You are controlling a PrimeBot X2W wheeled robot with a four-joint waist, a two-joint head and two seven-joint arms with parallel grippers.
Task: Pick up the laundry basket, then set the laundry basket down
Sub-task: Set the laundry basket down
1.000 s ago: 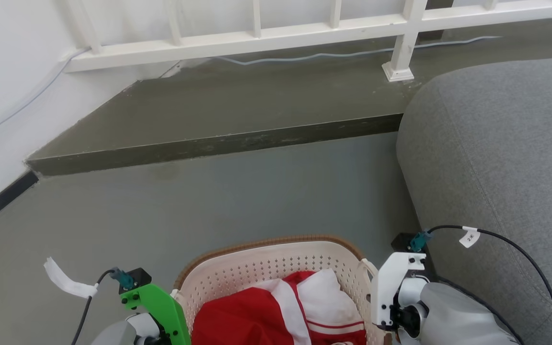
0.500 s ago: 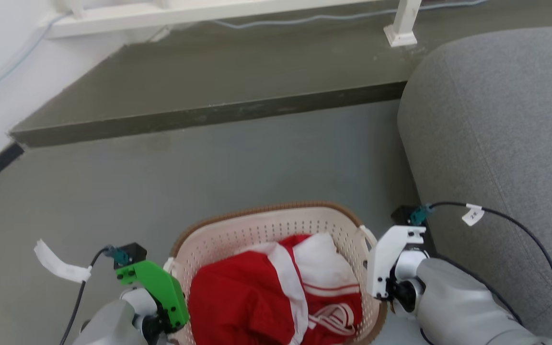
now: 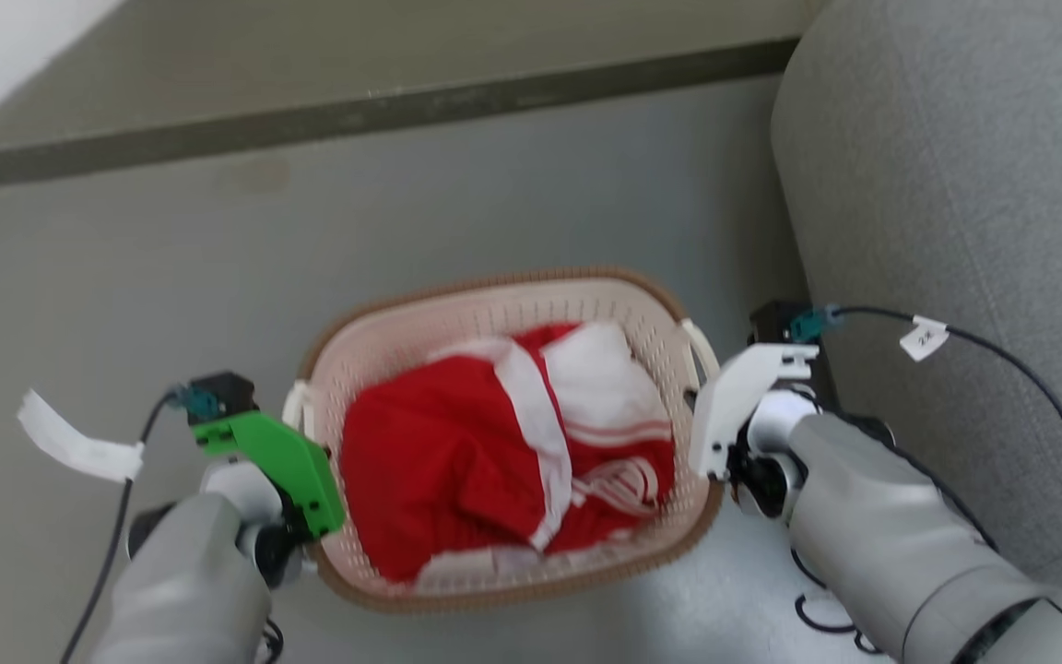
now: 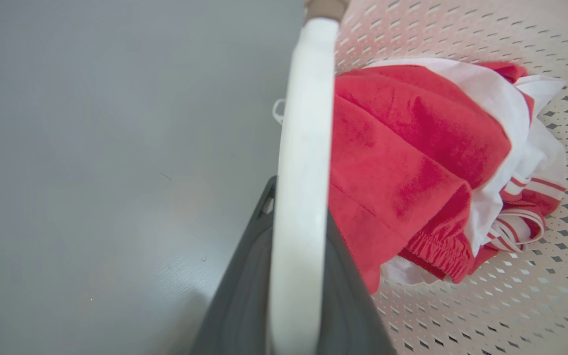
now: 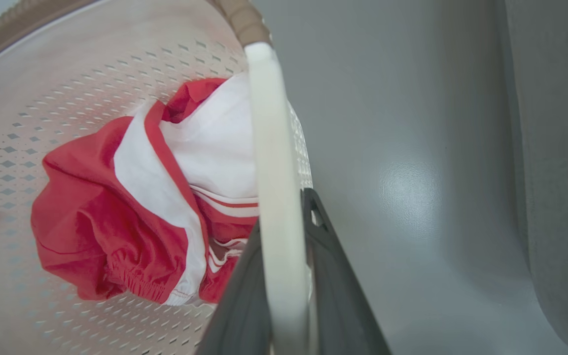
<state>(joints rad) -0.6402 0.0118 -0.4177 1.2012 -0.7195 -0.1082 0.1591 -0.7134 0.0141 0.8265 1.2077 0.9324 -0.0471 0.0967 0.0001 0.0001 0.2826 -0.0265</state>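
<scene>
As the head view dips, left gripper [image 4: 295, 217] and right gripper [image 5: 284, 217] each pinch a white handle [image 4: 303, 148], the laundry basket [image 3: 457, 318] seemingly headed for set-down.

open grey floor [image 3: 513, 184] lies ahead of the basket [image 3: 420, 327] and to its left, free up to the raised step [image 3: 310, 55]. on the right, the grey sofa [image 3: 955, 166] stands close beside the basket, leaving only a narrow strip of floor to pass through.
</scene>
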